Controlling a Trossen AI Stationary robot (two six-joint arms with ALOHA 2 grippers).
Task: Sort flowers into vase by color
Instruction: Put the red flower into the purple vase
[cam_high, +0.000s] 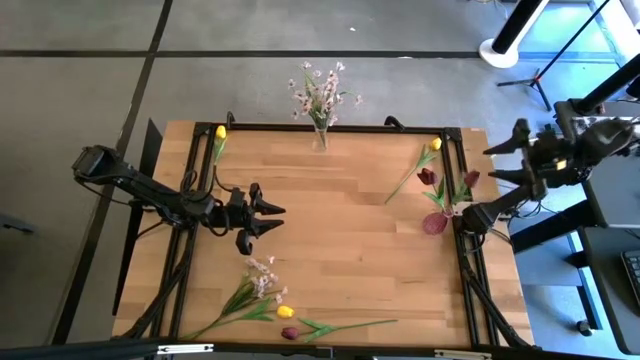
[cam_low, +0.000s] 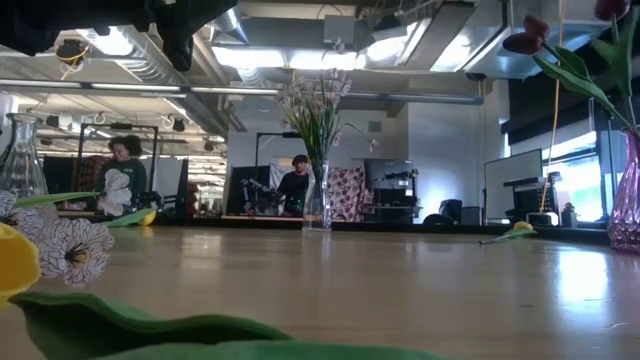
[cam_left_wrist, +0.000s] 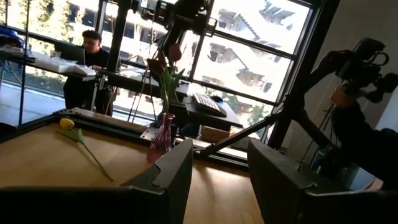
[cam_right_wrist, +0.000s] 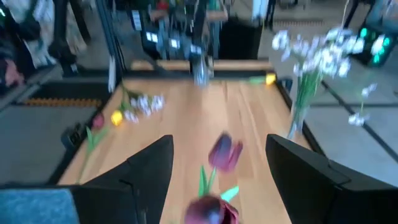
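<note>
Maroon petals sit just beyond my right hand (cam_right_wrist: 217, 180): its two dark fingers stand wide apart and empty, hanging over the two maroon tulips (cam_right_wrist: 224, 152) that stand in the pink vase (cam_high: 436, 222) at the right edge of the wooden surface (cam_high: 340, 200). I touch nothing; the blooms are between and below the fingers, clear of them. I judge this to be the close of a placing step, with a maroon stem let go into its vase and the hand free.

My left hand (cam_high: 270, 217) waits over the left-middle of the surface, fingers parted and holding nothing, pointing across toward the pink vase.

Further out, the work left is plain. A yellow tulip (cam_high: 432, 148) lies flat near the pink vase, its stem slanting toward the middle. Another yellow tulip (cam_high: 220, 133) lies at the far left corner beside a clear vase (cam_low: 20, 155). Along the near edge lie a pale blossom spray (cam_high: 262, 279), a third yellow tulip (cam_high: 286, 312) and a lone maroon tulip (cam_high: 288, 333). A second clear vase (cam_high: 320, 136) at the far edge already carries pale blossoms.

Next, I judge, a hand should lift clear of the standing tulips without brushing them, then go down to a lying stem and pinch it low on the green.
</note>
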